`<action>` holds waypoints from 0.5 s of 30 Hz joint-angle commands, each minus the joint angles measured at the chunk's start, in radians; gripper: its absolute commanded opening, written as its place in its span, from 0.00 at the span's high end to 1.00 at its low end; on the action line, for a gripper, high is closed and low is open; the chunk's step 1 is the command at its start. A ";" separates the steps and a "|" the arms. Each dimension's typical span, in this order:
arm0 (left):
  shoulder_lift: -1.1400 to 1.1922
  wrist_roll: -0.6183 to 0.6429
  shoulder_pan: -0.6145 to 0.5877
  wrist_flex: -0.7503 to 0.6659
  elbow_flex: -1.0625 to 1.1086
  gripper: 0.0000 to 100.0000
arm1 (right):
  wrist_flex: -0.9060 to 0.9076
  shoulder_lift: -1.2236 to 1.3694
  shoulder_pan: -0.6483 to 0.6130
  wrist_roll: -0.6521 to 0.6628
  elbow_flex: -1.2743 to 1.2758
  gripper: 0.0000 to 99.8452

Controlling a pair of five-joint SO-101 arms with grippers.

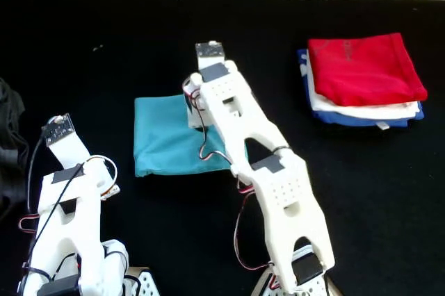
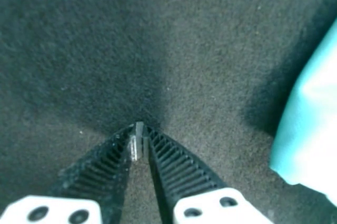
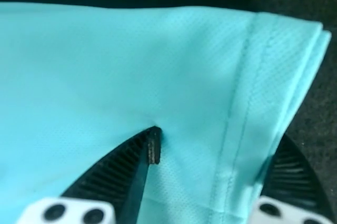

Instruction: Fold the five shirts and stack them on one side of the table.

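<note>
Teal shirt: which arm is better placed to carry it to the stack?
Likely right. The right claw is open astride a folded edge of the teal shirt, and that arm stands nearer the stack. The left claw is shut over bare table beside it.

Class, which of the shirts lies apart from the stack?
The teal shirt, alone mid-table; red shirt, white shirt and blue shirt are stacked.

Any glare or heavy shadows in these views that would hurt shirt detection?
High view: no glare on the black table, but a dark bundle at its left edge barely separates from it. Left wrist view: deep shadow on the table ahead of the left gripper and beside the teal shirt. Right wrist view: shirt evenly lit, no glare.
</note>
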 commanded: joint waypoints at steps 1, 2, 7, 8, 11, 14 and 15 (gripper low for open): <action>-0.008 -0.005 -0.007 -0.025 0.002 0.99 | 0.068 0.090 0.027 -0.005 -0.120 0.83; -0.008 -0.005 -0.007 -0.025 0.002 0.99 | 0.085 0.114 0.028 -0.002 -0.156 0.92; -0.008 -0.005 -0.007 -0.025 0.002 0.99 | 0.186 0.208 0.035 0.169 -0.291 0.99; -0.008 -0.005 -0.007 -0.025 0.002 0.99 | 0.206 0.216 0.045 0.169 -0.315 1.00; -0.008 -0.005 -0.007 -0.025 0.002 0.99 | 0.272 0.222 0.093 0.172 -0.414 0.99; -0.008 -0.005 -0.007 -0.025 0.002 0.99 | 0.337 0.222 0.162 0.175 -0.567 0.99; -0.008 -0.005 -0.007 -0.025 0.002 0.99 | 0.349 0.222 0.182 0.193 -0.618 0.99</action>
